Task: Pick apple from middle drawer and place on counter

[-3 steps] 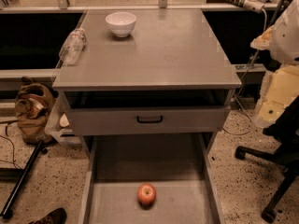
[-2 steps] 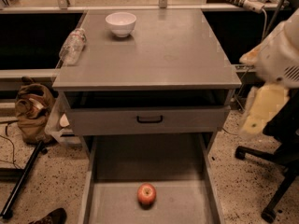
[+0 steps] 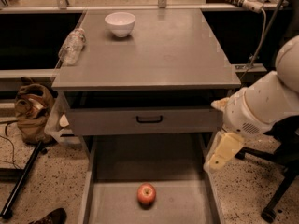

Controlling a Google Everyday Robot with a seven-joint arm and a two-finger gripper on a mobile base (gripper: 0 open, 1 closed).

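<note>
The gripper (image 3: 223, 152) hangs at the end of the white arm, off the right side of the cabinet, just outside the right wall of the middle drawer (image 3: 140, 160) and about level with the closed drawer front (image 3: 149, 119) with its black handle. It is fully open. It has hold of nothing, since the apple (image 3: 146, 194) lies apart from it, down and to its left.

The apple sits alone on the flat drawer floor, near the pulled-out front end and about midway between the side walls. It looks small, firm and light, with smooth, glossy skin. Being round, it will likely roll on the bare metal if nudged from one side. A grasp from above, closing across its widest part, seems safest, with moderate squeeze so that the skin does not bruise.

Above, the desk (image 3: 168, 50) that serves as the counter carries a white bowl (image 3: 120, 23) at the back and a plastic bottle (image 3: 71, 45) on its left edge.
</note>
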